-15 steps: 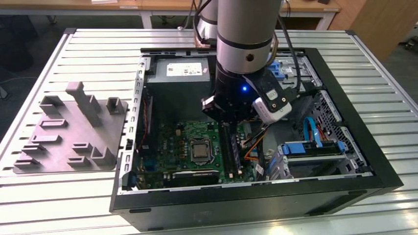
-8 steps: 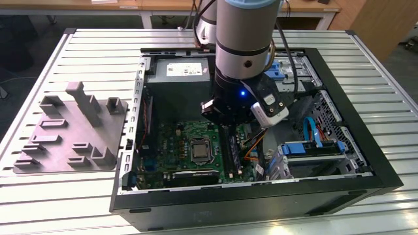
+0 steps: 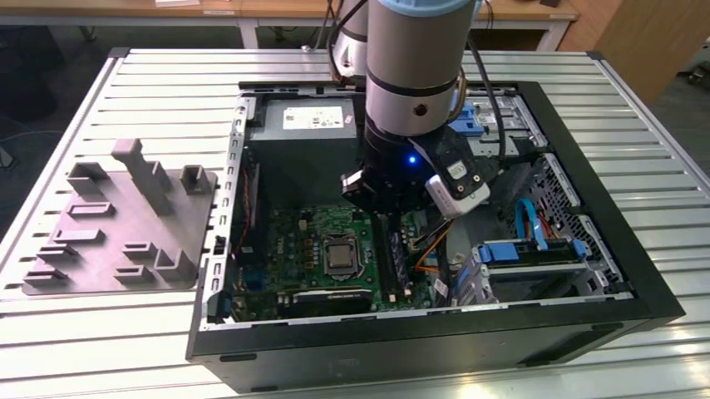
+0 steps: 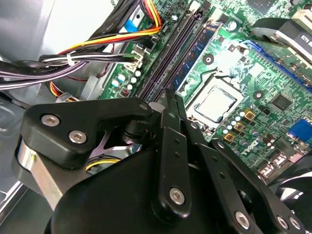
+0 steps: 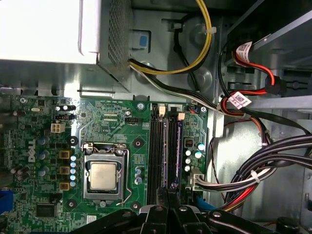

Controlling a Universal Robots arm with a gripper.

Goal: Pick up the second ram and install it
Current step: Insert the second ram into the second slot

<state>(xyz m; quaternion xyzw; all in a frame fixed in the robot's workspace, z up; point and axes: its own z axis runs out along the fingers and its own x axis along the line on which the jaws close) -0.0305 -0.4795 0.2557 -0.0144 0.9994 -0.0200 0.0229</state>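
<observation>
Pick-up looks done: the gripper [image 5: 168, 192], bottom centre of the first wrist view, is pinched on the ram [image 5: 169, 151], a dark edge-on bar over the slots [image 5: 155, 146], beside a seated stick [image 5: 178, 146]. Full seating seems left.

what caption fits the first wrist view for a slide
Gripper poised over the motherboard's memory slots, beside the processor socket.
</observation>
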